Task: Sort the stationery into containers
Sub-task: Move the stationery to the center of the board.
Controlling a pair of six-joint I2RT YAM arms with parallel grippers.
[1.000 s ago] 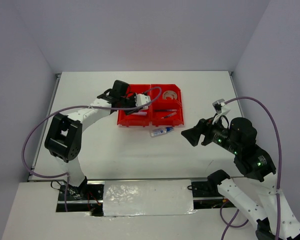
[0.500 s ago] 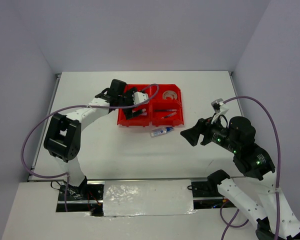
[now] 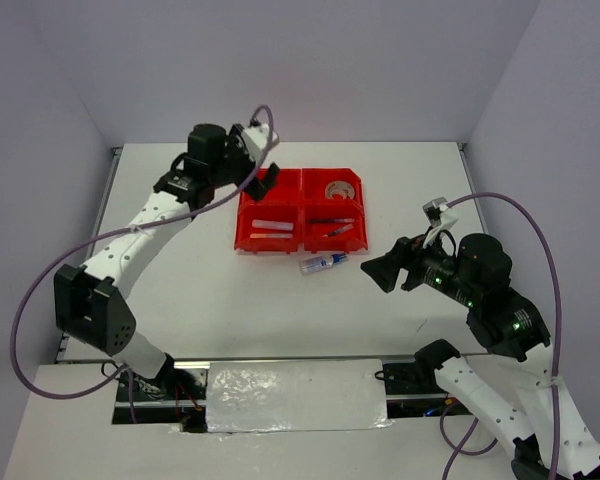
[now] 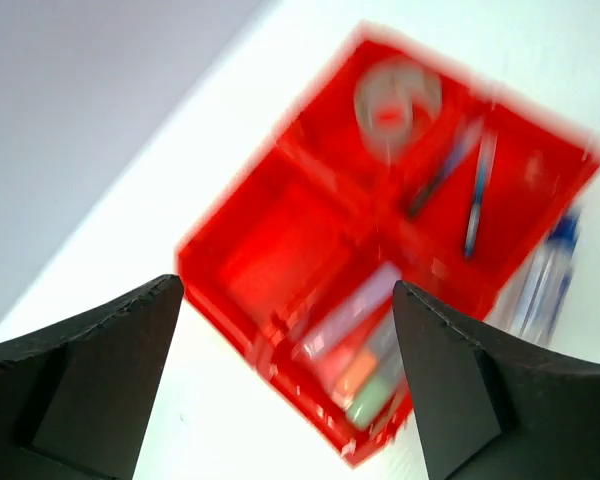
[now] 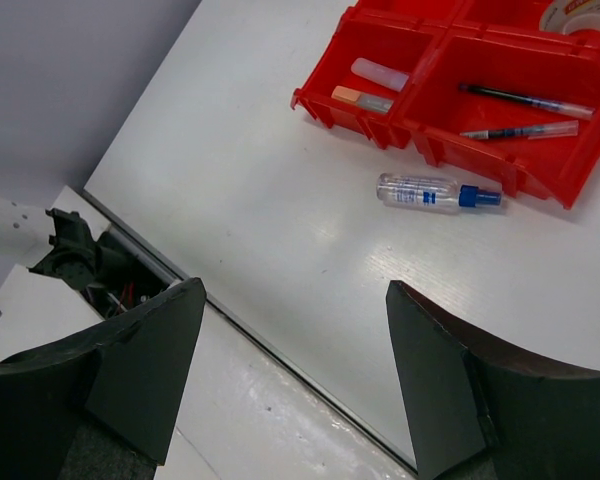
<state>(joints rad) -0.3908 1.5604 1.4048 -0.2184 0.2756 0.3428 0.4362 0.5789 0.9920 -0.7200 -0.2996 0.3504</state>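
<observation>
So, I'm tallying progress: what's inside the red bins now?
Far right: a tape roll. Near right: two pens. Near left: a pale item and an orange item. Far left looks empty in the blurred left wrist view; from above, the left gripper covers part of it.

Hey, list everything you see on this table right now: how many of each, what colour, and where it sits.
Shiny red plastic rectangular bins: four, red, joined two-by-two, far middle of the table.
Clear tape roll: one visible, clear, far right bin.
Slim pens: two, bluish, near right bin.
Small stationery pieces: at least two, pale and orange, near left bin.
Clear bottle with blue top: one, lying on the table just in front of the near right bin.
Flat white table: one, white.
Left hand: black, open, above the bins.
Right hand: black, open, over the table's right side.
</observation>
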